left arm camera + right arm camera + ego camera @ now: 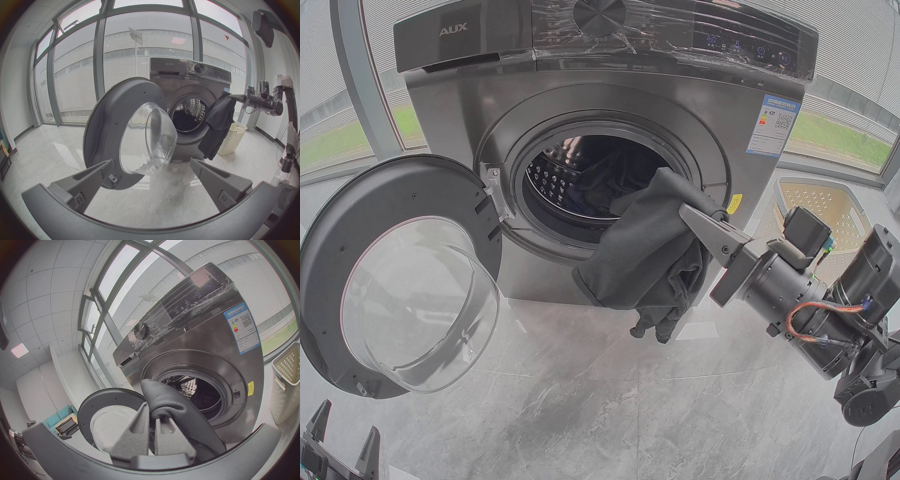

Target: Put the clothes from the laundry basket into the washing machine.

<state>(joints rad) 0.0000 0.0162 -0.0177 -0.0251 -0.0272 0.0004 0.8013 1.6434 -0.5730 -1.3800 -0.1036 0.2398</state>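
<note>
Between the right jaws (tight together), a dark garment

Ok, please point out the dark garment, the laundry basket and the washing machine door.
dark garment (644, 250), head view, on the middle of the hanging cloth.
laundry basket (287, 390), right wrist view, on its perforated side wall.
washing machine door (394, 194), head view, on the grey frame above the glass.

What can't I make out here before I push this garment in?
Laundry basket contents: head view, right arm covers part; left wrist view, its wall hides the inside.
Drum lower right: head view, behind the dark garment.
Garment's lower end: right wrist view, behind the right gripper.
</note>
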